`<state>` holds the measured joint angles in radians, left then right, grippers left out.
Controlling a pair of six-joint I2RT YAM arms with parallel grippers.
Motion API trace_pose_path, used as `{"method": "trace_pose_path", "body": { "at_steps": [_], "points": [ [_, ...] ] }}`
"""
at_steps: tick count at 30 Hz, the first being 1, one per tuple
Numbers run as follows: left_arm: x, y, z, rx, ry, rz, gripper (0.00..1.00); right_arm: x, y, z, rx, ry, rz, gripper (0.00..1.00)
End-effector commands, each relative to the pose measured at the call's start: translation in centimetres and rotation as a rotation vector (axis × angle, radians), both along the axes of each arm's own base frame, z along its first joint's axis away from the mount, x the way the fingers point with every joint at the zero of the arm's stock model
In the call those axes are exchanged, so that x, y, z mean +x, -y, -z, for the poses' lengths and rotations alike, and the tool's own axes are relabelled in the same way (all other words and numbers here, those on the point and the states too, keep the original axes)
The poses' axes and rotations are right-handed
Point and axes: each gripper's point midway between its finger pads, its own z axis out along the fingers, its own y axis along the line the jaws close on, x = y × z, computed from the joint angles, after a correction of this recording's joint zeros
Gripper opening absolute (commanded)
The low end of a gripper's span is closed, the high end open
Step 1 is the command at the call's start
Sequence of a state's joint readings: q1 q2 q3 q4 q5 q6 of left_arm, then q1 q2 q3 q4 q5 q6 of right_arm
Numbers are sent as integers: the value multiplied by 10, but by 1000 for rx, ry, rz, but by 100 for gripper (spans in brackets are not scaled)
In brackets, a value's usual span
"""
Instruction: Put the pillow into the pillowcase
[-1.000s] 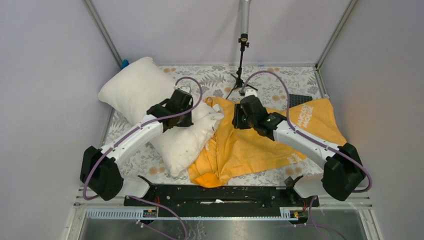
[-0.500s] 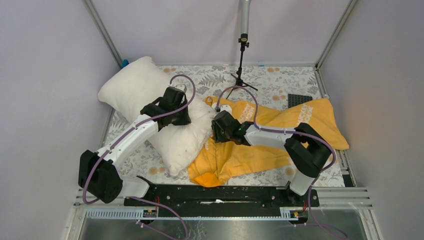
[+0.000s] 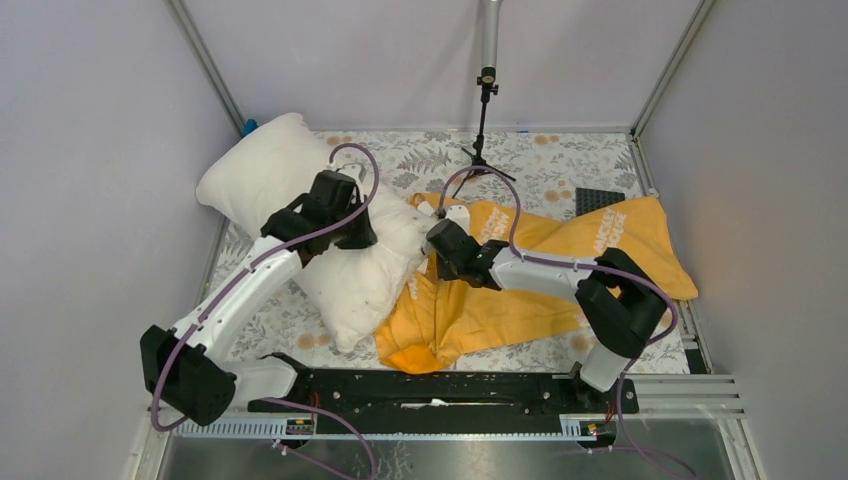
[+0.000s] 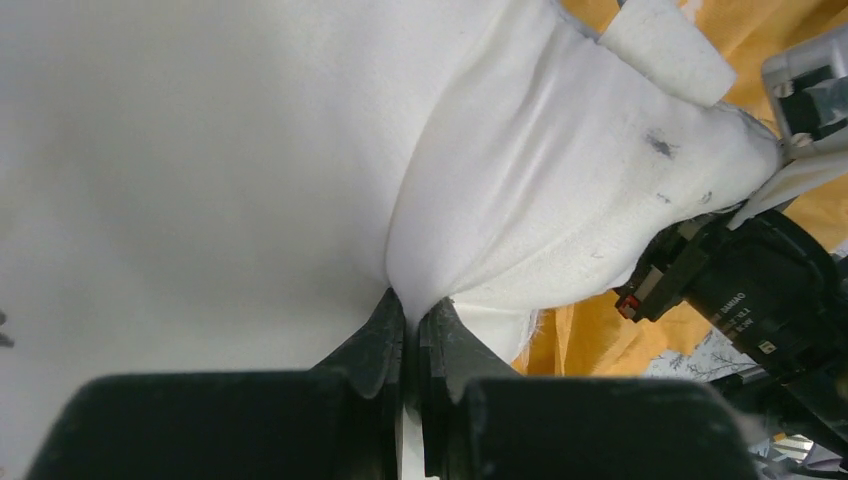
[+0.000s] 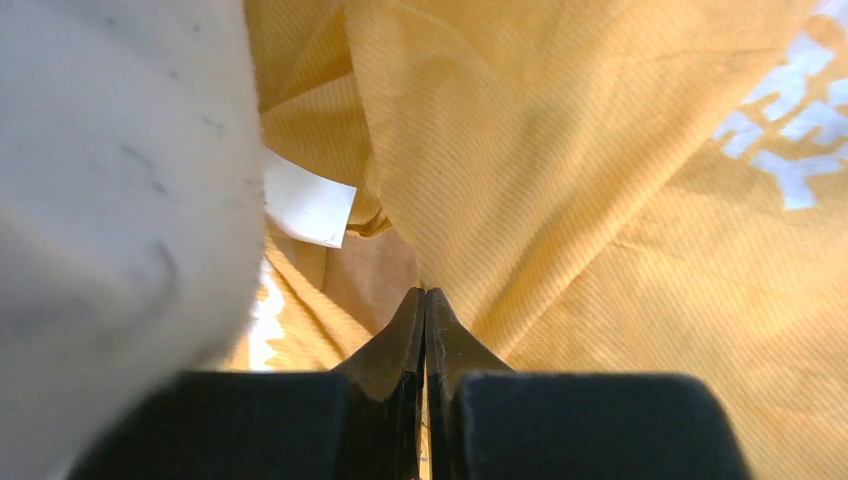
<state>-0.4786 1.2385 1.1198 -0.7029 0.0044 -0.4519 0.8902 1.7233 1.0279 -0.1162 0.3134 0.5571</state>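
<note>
**Pillow and pillowcase side by side, a gripper pinched on each**

I see the pillow (image 3: 262,178) lying at an angle on the left half of the table (image 3: 560,160), its far end near the back-left corner and its near end towards the middle. Its right edge touches the pillowcase (image 3: 520,300), which sprawls wrinkled over the right half, with white lettering near its far-right corner.

On my left wrist camera the left gripper (image 4: 410,312) has its fingers drawn together on a gathered fold of white pillow fabric. The right wrist camera shows the right gripper (image 5: 425,295) with its tips pressed together on a crease of the orange cloth. A small white tag (image 5: 305,205) sits just beside it, next to the pillow's edge.

Behind the pillowcase stands a thin black tripod (image 3: 483,120), and a dark grid piece (image 3: 598,200) lies at the back right.
</note>
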Motion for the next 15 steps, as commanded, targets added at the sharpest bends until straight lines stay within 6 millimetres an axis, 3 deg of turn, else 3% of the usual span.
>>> {"method": "trace_pose_path", "body": {
  "at_steps": [1,4,9,11,15],
  "points": [
    [3,0,-63,-67,145,26,0,6,8,-44,69,85,84,0],
    [-8,17,-83,-141,160,110,0,4,14,-61,125,112,124,0],
    [-39,72,-105,-200,196,278,0,4,22,-92,244,177,194,0],
    [-35,71,-95,-178,184,236,0,3,32,-98,268,197,244,0],
    [-41,60,-50,-130,98,176,0,0,61,-95,231,215,336,0]
  ]
}}
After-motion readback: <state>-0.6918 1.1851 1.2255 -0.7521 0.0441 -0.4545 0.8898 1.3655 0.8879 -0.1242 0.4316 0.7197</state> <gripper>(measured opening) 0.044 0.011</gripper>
